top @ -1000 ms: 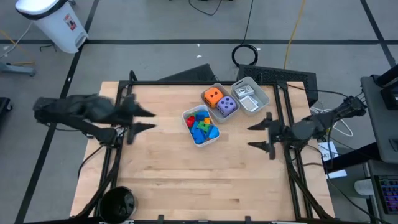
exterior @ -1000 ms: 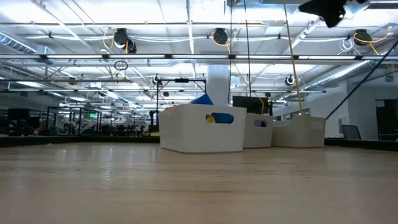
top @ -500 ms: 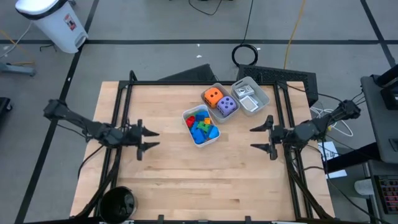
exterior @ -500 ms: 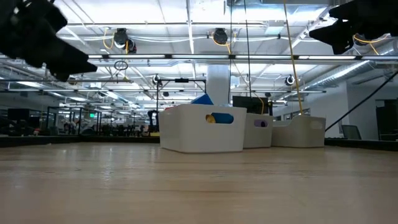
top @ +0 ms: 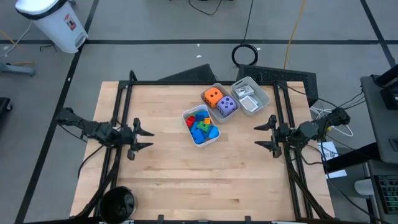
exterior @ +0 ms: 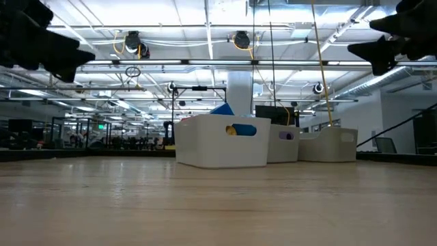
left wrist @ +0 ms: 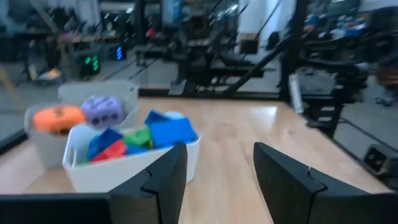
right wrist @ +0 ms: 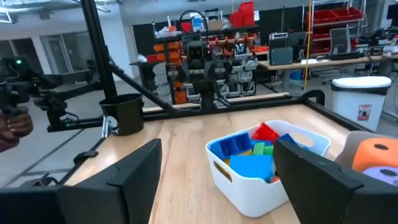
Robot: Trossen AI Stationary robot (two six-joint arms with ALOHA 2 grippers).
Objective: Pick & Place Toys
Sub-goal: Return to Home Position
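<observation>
Both arms have drawn back toward the side edges of the pale wooden surface in the past second. My left tool and right tool hang spread wide, gripping nothing. The glossy, blocky plastic bricks lie heaped in the smooth, round-cornered white bin at mid-surface. The orange die and purple die sit in the tray beside it. I judge the sorting finished.

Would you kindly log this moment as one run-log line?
left gripper open, empty, left edge of table | right gripper open, empty, right edge | bricks in white bin
</observation>
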